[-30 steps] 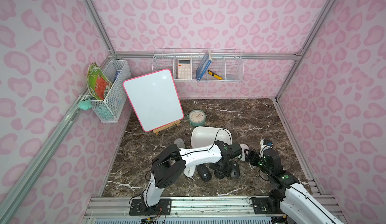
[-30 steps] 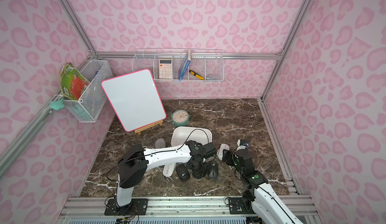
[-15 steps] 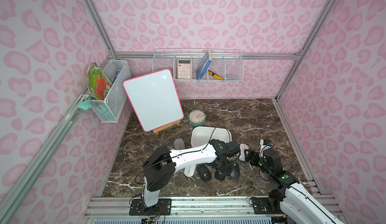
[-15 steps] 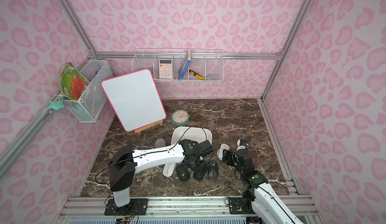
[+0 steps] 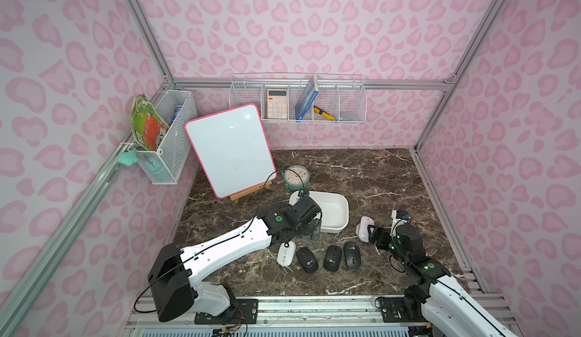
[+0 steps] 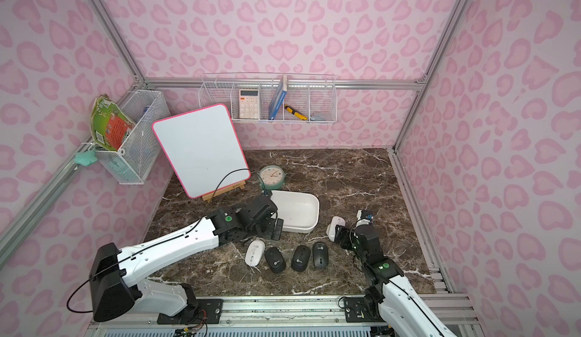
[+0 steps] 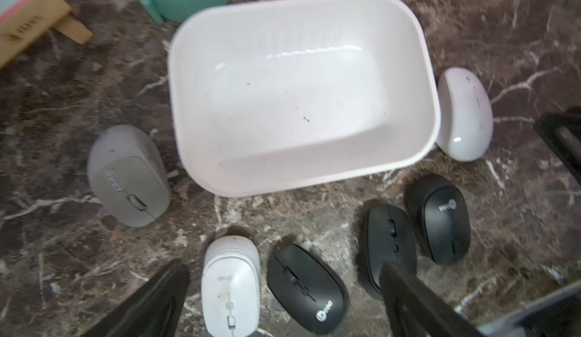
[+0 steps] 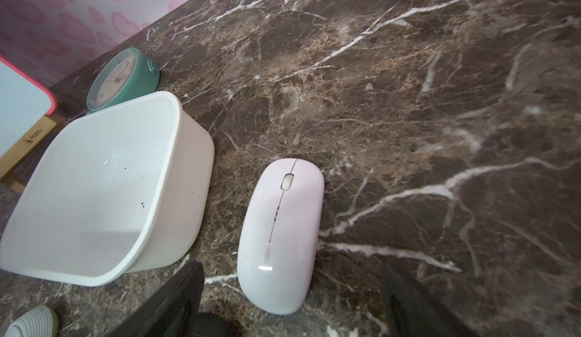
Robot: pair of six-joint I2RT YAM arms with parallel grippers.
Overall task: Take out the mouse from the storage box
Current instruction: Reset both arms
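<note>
The storage box, a shallow white tub, stands empty on the marble top; the left wrist view shows its bare inside. In front of it lie a white mouse and three black mice in a row. A grey mouse lies beside the box, hidden under the arm in both top views. My left gripper hovers open at the box's front wall, holding nothing. My right gripper is open, its fingers either side of a pale pink-white mouse right of the box.
A mint alarm clock stands just behind the box. A pink-framed whiteboard leans on a wooden easel at the back left. Wire baskets hang on the back and left walls.
My left gripper has opened, left a black mouse in the row on the table, and drawn back toward the box. The right arm has not moved.
</note>
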